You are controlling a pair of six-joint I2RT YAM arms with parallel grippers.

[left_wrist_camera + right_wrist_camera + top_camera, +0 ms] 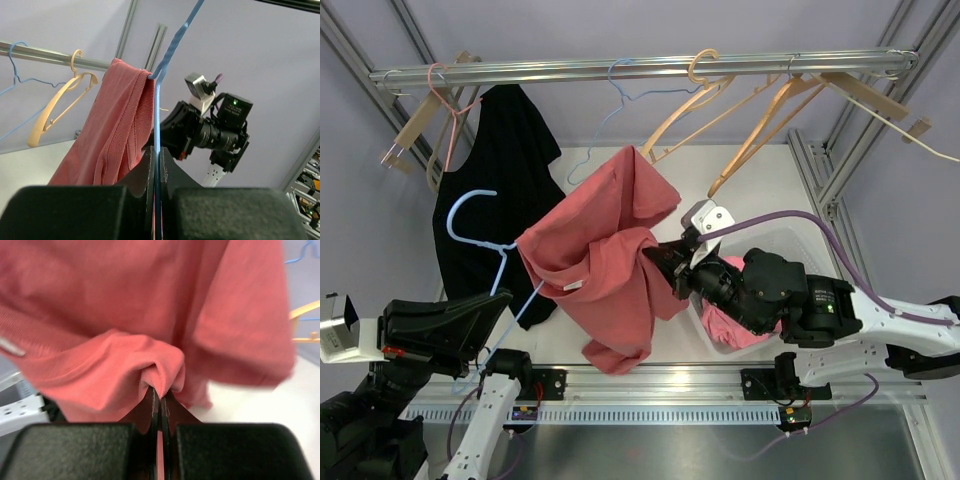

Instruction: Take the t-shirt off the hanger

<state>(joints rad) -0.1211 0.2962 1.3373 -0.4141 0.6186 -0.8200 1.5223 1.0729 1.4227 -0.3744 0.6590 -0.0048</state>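
With the left gripper [156,160] clamped on the blue hanger [156,115] and the right gripper [161,396] pinching a small fold of the red t-shirt [610,260], draped on it above the tabletop's middle, a pull may slip that fold free or snag the collar.

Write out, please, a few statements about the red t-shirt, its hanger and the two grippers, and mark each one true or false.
1. The left gripper is shut on the wire of the blue hanger. True.
2. The right gripper stands open, clear of the red t-shirt. False: it is shut on a fold of the red t-shirt.
3. The blue hanger hooks over the rail. False: its hook is off the rail, and the left gripper holds the hanger up.
4. A black shirt hangs near the left end of the rail. True.
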